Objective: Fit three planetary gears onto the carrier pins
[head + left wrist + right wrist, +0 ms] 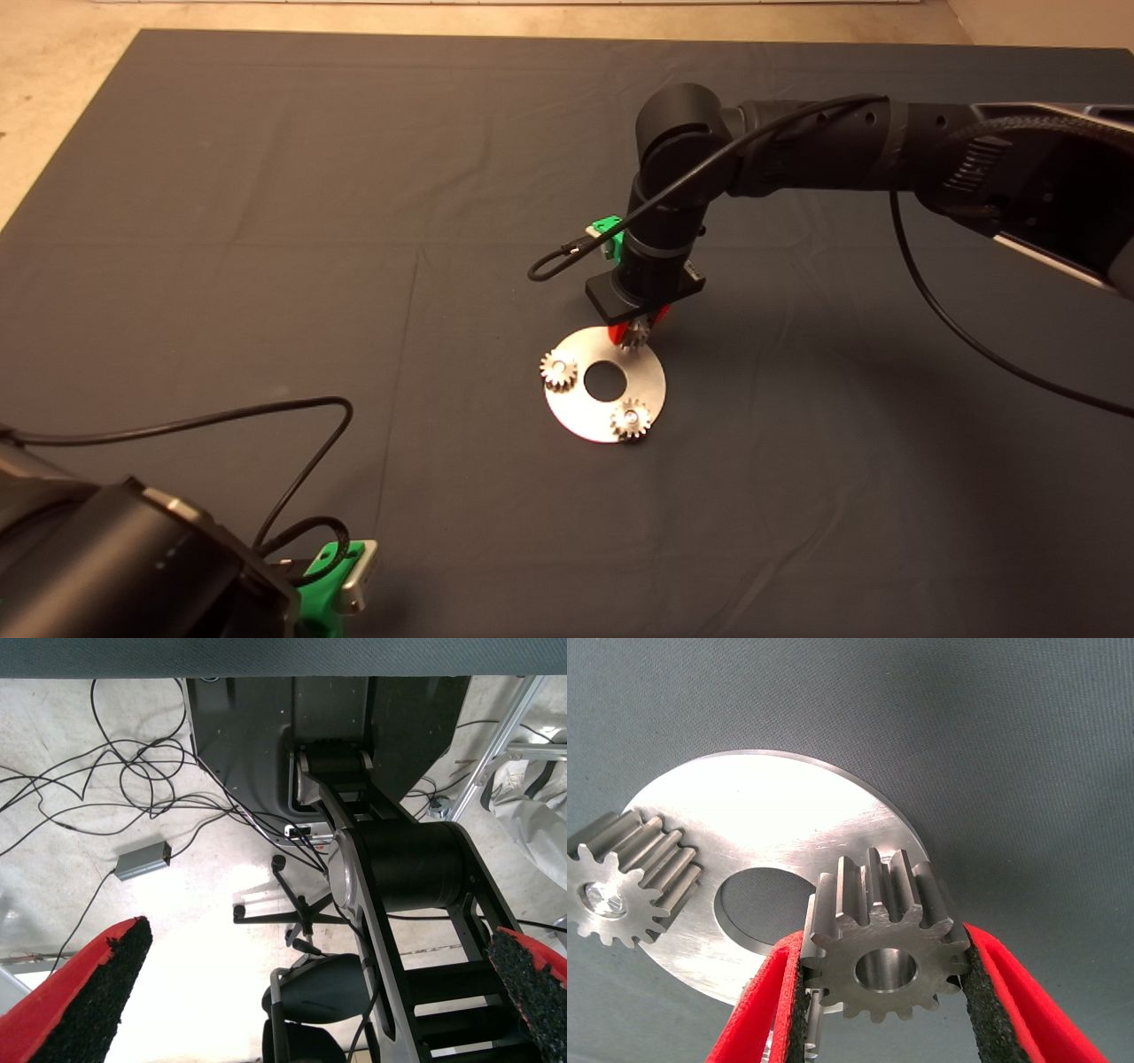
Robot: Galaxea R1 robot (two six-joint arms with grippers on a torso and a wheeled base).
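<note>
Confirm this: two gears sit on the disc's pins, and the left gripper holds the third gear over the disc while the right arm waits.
Wrong arm. The right gripper holds the third gear over the disc, as the right wrist view shows; the left gripper waits open at the mat's near left corner. Two gears do sit on pins.

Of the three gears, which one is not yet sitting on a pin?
The gear held in the right gripper, above the disc. The other two gears sit on pins on the disc.
</note>
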